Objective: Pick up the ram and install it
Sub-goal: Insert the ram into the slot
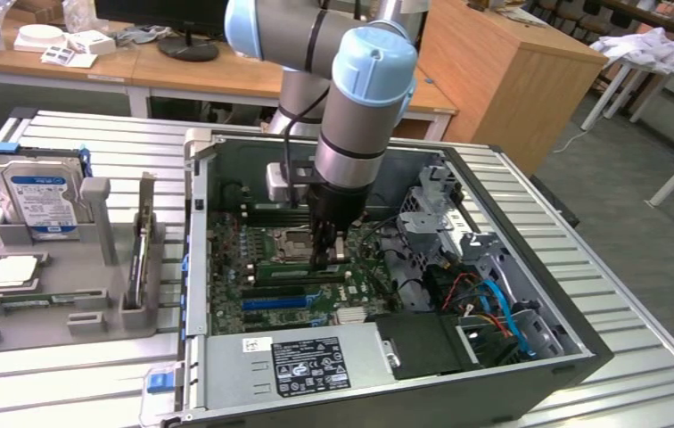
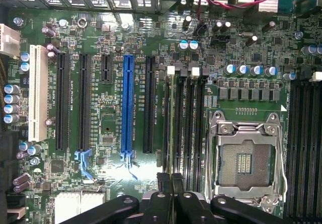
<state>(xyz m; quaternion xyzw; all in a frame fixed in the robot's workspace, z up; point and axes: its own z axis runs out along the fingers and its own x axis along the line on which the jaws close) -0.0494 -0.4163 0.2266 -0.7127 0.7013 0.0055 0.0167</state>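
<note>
- The pincer [image 2: 170,179] hangs inside the open computer case [image 1: 198,178], over the green motherboard [image 2: 108,133]. Its black fingers [image 2: 162,183] are drawn together and only a thin slit is between them.
- The ram [image 2: 170,128] seems to be pinched in this slit. It shows edge-on as a thin pale line along the first of four black memory slots [image 2: 190,128]. I cannot tell if it is seated.
- Just beside these slots is the processor socket [image 2: 245,161], a shiny steel frame around a square field of pins.
- A long blue plastic slot [image 2: 128,103] stands between black slots, and a white slot [image 2: 37,93] is near the board's edge. The white print beside them is too small to read.
- The power supply [image 1: 295,361] has a black sticker with white marks, not readable.
- On the ribbed metal desk [image 1: 87,392], a grey holder [image 1: 99,209] carries a hard drive [image 1: 37,192] with a blue-and-white label, and a square silver processor chip [image 1: 13,272].
</note>
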